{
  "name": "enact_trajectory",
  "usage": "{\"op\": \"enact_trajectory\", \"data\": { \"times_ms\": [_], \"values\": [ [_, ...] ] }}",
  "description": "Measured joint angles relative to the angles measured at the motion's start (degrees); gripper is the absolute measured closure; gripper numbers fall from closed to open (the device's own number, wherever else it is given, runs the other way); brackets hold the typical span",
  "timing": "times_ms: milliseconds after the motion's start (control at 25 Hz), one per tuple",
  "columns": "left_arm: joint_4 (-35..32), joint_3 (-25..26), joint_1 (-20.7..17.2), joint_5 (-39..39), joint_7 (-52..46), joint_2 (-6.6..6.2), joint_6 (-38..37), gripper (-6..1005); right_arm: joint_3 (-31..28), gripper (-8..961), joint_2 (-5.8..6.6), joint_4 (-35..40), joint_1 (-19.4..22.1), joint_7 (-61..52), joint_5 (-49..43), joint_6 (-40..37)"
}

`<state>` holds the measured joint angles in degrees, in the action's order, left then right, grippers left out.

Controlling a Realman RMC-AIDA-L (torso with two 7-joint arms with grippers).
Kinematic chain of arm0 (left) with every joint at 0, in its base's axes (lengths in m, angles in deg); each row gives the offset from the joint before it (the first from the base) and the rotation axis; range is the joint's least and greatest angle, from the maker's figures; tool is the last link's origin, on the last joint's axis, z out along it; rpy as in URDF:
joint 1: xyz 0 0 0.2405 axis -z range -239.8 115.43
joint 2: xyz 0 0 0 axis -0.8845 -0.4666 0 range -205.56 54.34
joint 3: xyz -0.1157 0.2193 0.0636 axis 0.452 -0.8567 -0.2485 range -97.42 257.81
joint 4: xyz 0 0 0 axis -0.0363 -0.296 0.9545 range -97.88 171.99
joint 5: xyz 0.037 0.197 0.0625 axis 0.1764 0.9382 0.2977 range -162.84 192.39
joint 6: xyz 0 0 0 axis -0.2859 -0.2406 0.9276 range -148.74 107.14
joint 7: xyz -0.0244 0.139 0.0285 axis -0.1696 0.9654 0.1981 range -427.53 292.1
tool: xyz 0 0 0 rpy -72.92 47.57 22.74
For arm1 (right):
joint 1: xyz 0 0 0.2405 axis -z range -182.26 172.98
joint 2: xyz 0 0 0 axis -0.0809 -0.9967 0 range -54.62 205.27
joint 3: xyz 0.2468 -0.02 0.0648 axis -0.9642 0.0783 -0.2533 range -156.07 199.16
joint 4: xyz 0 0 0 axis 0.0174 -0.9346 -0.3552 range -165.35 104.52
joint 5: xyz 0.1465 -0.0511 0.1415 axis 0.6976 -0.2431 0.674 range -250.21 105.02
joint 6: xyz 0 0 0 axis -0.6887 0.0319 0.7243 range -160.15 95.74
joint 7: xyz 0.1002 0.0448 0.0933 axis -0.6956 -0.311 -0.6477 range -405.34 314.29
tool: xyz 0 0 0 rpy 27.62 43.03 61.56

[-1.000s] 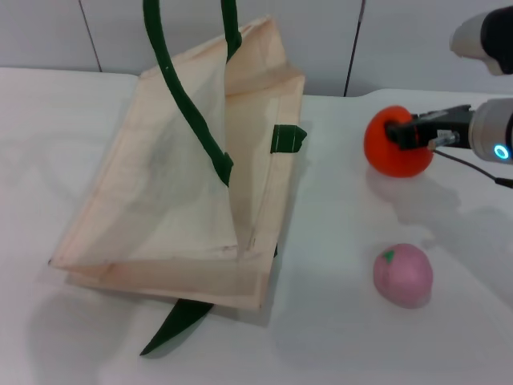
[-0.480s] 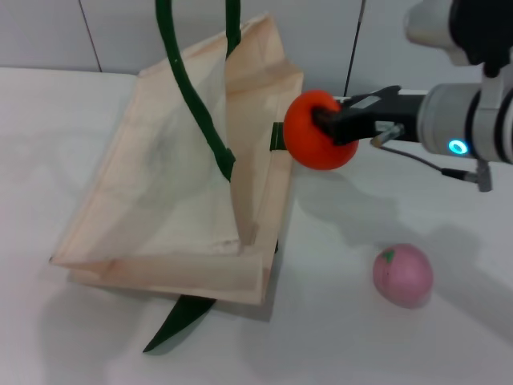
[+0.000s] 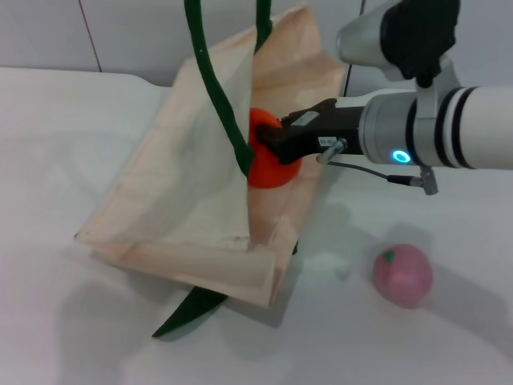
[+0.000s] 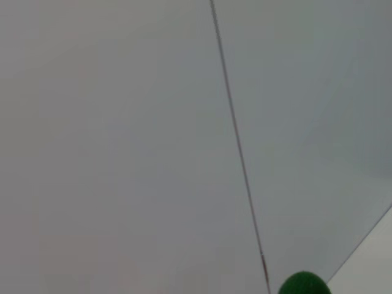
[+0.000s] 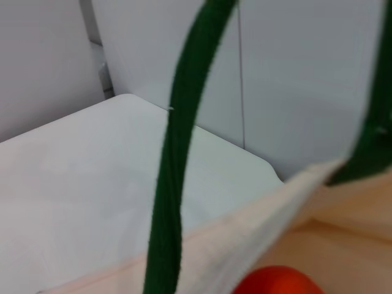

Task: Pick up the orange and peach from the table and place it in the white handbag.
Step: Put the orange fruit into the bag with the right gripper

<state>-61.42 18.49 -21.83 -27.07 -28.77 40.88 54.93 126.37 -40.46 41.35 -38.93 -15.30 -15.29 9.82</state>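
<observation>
While we work from the head view first, entries follow by camera.

Head view, right gripper (image 3: pixel 271 149): clamped on the orange (image 3: pixel 268 164), reaching in from our right over the bag's open mouth.
Head view, orange: held at the mouth of the white handbag (image 3: pixel 192 200), partly behind the near green handle (image 3: pixel 218 96); we judge it not yet released.
Head view, white handbag: lying tilted on the table (image 3: pixel 64 321), mouth held up by its handles, which run out of the top of the picture.
Head view, peach (image 3: pixel 402 275): on the table to our right, well apart from the bag, untouched.
Head view, left gripper: not in view.

Left wrist view, contents: pale wall panels with a seam and a green rounded bit (image 4: pixel 304 285) at the edge; we cannot identify it, and no fingers show.

Right wrist view, contents: green handle (image 5: pixel 180 153) crossing close in front, the bag's cream rim (image 5: pixel 269 229) below it, the orange (image 5: pixel 278 280) just showing at the edge.

Step in hand, advice: we would carry the orange deeper past the rim before letting go, keeping the fingers clear of the handle so nothing snags, and release low so the fruit does not roll out.
</observation>
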Motion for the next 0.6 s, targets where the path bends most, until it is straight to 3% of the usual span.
{"op": "enact_trajectory", "data": {
  "times_ms": [360,600],
  "values": [
    [-0.1,-1.4,0.4,-1.7,-0.6,-0.03,0.0,877,1.2,887,-0.05,-6.0,-2.8,6.3,4.3,-4.1],
    [-0.3,-1.7,0.4,-1.7,-0.8,-0.05,-0.1,877,1.4,886,-0.04,-14.4,-7.5,10.1,9.5,-4.6]
  ]
}}
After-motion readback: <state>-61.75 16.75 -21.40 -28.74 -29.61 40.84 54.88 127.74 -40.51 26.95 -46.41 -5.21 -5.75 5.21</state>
